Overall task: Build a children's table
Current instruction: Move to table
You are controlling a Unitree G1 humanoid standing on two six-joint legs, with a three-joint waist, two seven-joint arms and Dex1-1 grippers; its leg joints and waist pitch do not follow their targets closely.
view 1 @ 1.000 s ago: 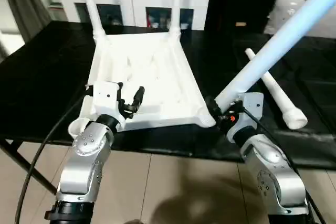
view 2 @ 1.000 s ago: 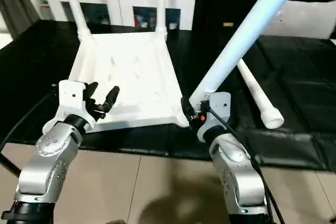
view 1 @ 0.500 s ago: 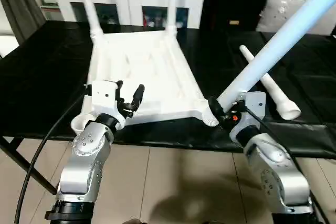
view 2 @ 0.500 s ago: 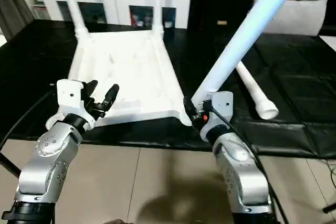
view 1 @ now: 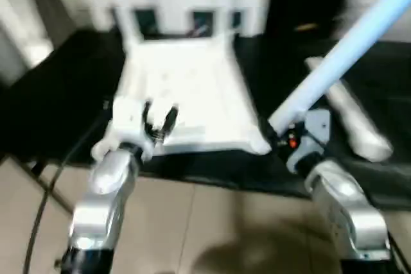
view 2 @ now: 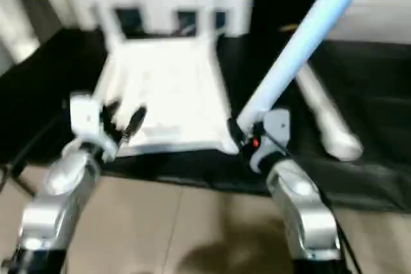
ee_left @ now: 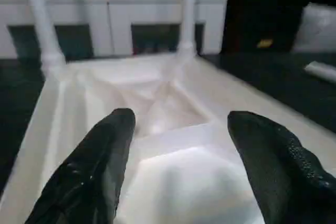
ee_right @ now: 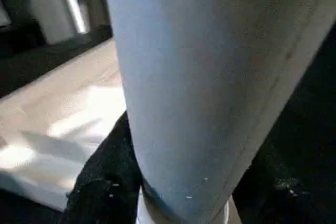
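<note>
White table top (view 1: 192,94) upside down on black tabletop (view 1: 58,94). Right gripper (view 1: 280,134) grasps tilted leg (view 1: 340,52) at near-right corner; left gripper (view 1: 158,122) released over near edge.

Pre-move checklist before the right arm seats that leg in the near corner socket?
1. Right gripper shut on the held leg: ok.
2. Leg foot at the tabletop's near right corner: ok.
3. Leg upright over the socket: not ok, it leans.
4. Left gripper open at the near edge, holding nothing: ok.
5. Two far legs standing: ok.
6. Spare leg lying apart: ok.
</note>
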